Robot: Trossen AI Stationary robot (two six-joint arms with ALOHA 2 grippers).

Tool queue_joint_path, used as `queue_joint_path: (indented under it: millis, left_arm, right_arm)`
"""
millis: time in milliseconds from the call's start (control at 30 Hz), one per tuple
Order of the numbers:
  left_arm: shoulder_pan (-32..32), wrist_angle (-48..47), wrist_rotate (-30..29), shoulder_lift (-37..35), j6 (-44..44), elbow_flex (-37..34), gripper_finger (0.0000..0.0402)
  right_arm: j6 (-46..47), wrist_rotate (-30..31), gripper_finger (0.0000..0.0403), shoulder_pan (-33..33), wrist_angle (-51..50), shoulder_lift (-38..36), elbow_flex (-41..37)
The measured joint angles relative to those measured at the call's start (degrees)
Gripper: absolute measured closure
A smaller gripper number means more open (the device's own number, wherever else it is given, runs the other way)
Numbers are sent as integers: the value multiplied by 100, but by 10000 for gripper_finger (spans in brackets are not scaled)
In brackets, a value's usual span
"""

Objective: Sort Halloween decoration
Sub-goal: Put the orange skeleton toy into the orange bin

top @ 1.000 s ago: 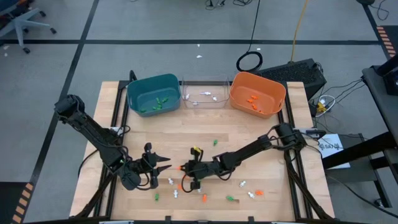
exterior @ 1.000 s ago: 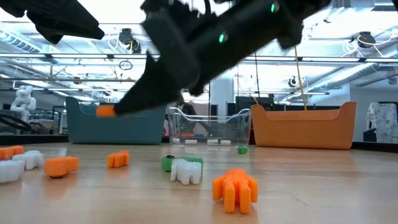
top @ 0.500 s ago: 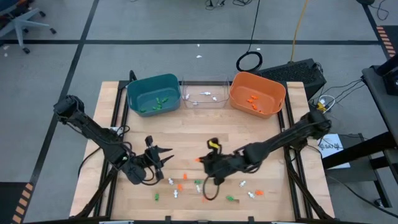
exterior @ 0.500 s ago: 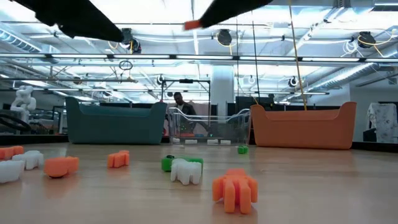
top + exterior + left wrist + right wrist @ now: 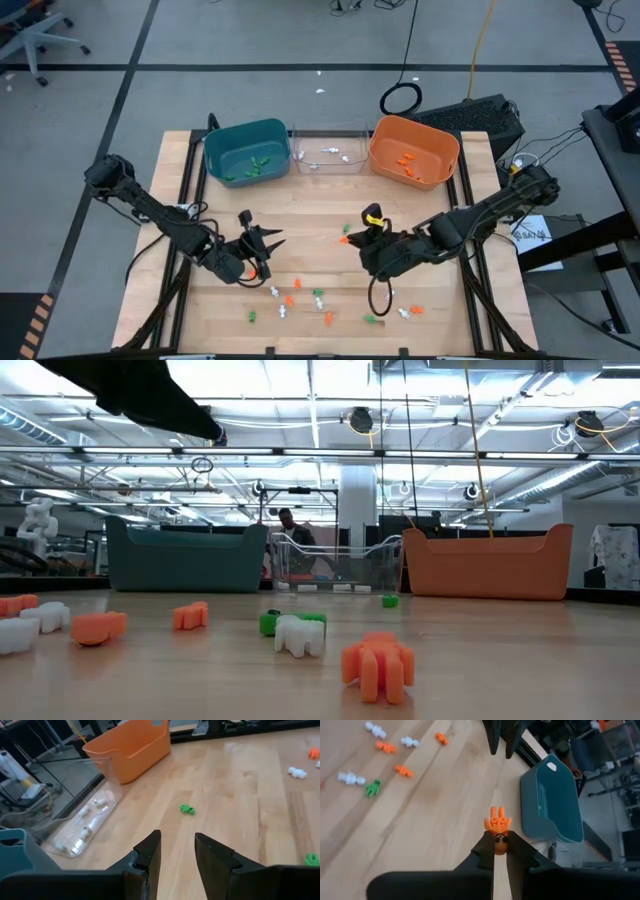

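The Halloween decoration is small orange, green and white trinkets; several lie loose near the table's front edge (image 5: 300, 298) (image 5: 378, 665). One orange skeleton-like trinket (image 5: 497, 823) is in my right gripper (image 5: 499, 849), which is shut on it high above the table's middle (image 5: 347, 239). My left gripper (image 5: 177, 851) is open above the left-centre of the table (image 5: 268, 240), with nothing between its fingers. It points toward a lone green trinket (image 5: 187, 809) lying on the wood. My right gripper pinches the orange trinket's lower end (image 5: 498, 845) between its two fingertips. The rest of the trinket sticks out beyond the fingertips. It is lifted clear of the table.
Three bins stand in a row at the far edge: teal (image 5: 246, 150), clear (image 5: 328, 152) and orange (image 5: 414, 150), each with a few trinkets inside. Bare wood lies between the bins and the loose trinkets. The left arm crosses the low view's top left (image 5: 150, 395).
My right gripper has risen from the front of the table with the orange trinket, moved toward the right and far side, and rolled. It has left the low view. My left gripper has swung a little toward the table's right, staying open.
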Motion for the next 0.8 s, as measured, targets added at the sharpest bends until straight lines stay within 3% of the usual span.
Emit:
queue_joint_path:
  millis: [300, 800]
  left_arm:
    - [2, 10, 456, 0, -293, 0, 284]
    - [7, 29, 480, 0, -304, 0, 284]
  right_arm:
    - [-552, -7, 399, 0, -596, -50, 0]
    - [-688, 49, 399, 0, -643, -52, 0]
